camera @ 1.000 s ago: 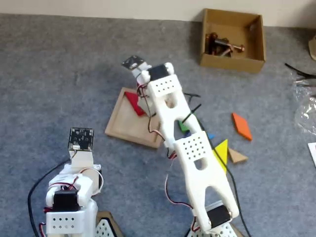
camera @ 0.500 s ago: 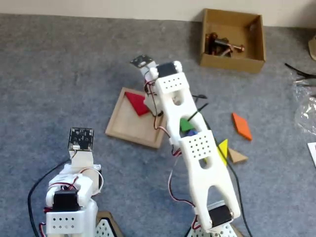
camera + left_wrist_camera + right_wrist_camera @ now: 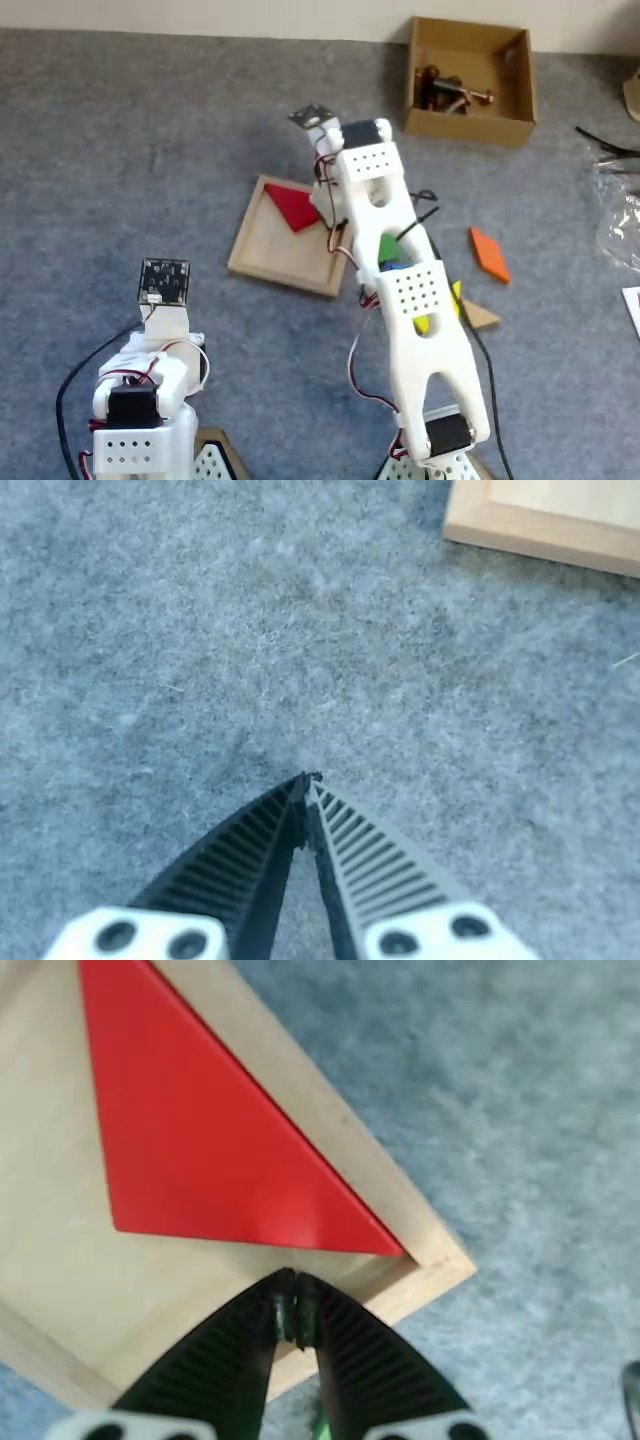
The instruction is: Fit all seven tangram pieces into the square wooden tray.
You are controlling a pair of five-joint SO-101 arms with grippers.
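The high view looks steeply down over the table (image 3: 120, 130) from well above. Both wrist views face downward from close in, sharing the wooden tray (image 3: 280, 275) with it.

The right arm (image 3: 425, 300) lies across the green piece (image 3: 387, 247), blue piece (image 3: 395, 266) and yellow piece (image 3: 456, 291) mid-frame, hiding most of each, and one corner of the tray (image 3: 280, 278).

Grey felt is covering the desk (image 3: 120, 150). A pale strip (image 3: 200, 18) is running along its far edge. A cardboard box (image 3: 470, 128) is sitting there, holding metal parts (image 3: 452, 95); clear plastic (image 3: 622, 235) is lying at the right edge.
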